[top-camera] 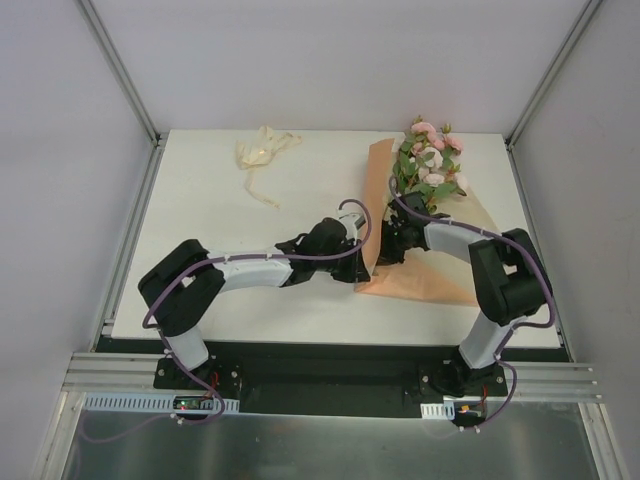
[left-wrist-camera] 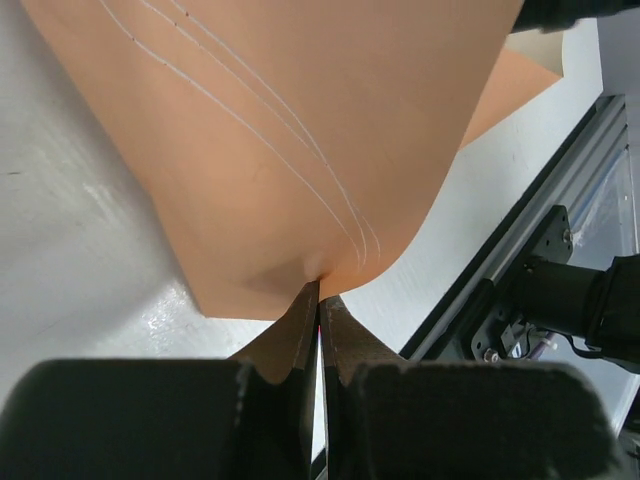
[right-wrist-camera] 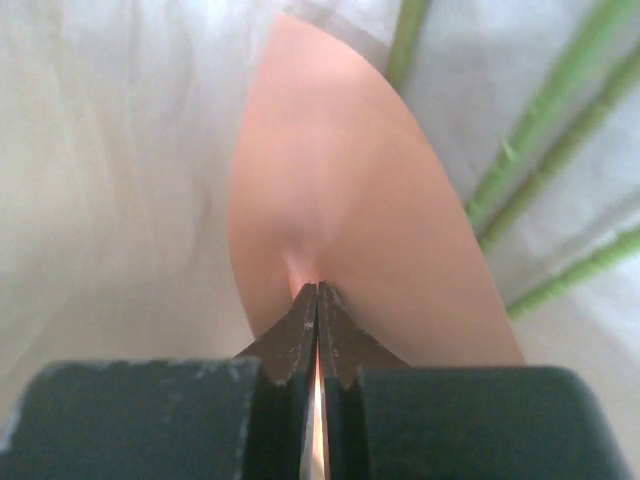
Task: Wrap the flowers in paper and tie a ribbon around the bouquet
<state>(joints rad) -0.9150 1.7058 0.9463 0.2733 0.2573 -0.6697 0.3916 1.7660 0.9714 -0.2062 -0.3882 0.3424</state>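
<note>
White table (top-camera: 300, 315) between pale walls (top-camera: 300, 60) holds the paper (top-camera: 425, 285) at its right side, the flowers (top-camera: 432, 160) lying on it with blooms toward the far edge, and the ribbon (top-camera: 262, 152) bunched well apart at far left. Both claws are pinched tight on the sheet, the left gripper (left-wrist-camera: 320, 300) at its left edge, the right gripper (right-wrist-camera: 318, 295) on a fold beside the stems (right-wrist-camera: 560, 150); wrapping looks begun, no cone closed, tying untouched. No brand or writing is readable
</note>
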